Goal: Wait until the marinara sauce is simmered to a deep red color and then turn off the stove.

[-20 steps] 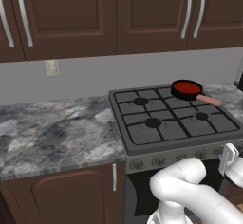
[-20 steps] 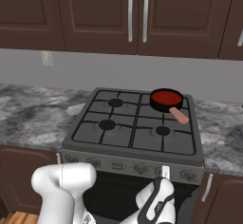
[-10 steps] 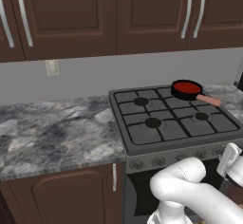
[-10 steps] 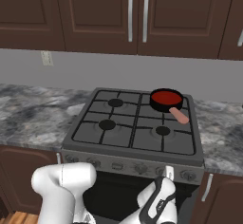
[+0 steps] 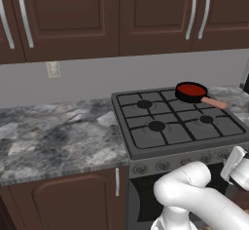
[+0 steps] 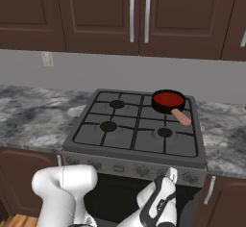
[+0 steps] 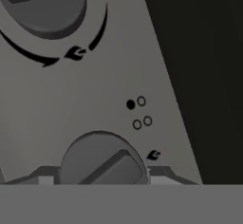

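Inside black pan (image 5: 186, 95), red marinara sauce (image 5: 190, 89)

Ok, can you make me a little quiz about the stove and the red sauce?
1. True or false: the pan of marinara sauce sits on a front burner of the stove.
2. What colour is the pan's handle? A green, B salmon-pink, C blue.
3. Fill in: the pincer is closed around a stove ____.

Key: 1 false, it sits on a back burner. 2 B. 3 knob.
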### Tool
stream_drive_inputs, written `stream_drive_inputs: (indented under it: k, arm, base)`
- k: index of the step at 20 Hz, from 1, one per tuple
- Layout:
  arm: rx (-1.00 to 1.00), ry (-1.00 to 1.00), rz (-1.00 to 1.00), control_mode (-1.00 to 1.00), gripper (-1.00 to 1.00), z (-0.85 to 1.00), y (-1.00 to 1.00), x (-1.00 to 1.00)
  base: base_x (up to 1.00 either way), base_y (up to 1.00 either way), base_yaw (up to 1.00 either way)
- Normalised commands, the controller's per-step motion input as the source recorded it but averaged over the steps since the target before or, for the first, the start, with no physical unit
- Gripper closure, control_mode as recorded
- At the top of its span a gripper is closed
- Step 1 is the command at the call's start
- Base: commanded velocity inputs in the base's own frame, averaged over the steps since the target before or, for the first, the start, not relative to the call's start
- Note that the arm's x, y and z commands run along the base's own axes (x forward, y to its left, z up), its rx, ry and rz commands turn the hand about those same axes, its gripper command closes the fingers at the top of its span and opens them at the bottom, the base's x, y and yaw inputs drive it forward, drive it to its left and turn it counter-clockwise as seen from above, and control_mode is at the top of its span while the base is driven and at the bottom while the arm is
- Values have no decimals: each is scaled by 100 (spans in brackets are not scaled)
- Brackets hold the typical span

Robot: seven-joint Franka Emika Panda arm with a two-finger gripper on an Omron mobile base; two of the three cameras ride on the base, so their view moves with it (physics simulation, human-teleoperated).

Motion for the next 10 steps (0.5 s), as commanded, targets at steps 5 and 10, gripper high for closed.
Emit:
stream_drive_inputs:
  k: [5, 10]
  arm:
    - [29, 18, -15, -100, 100, 0, -10, 0]
    - [31, 18, -15, -100, 100, 0, -12, 0]
  base:
    - [0, 0, 0]
    - [0, 0, 0]
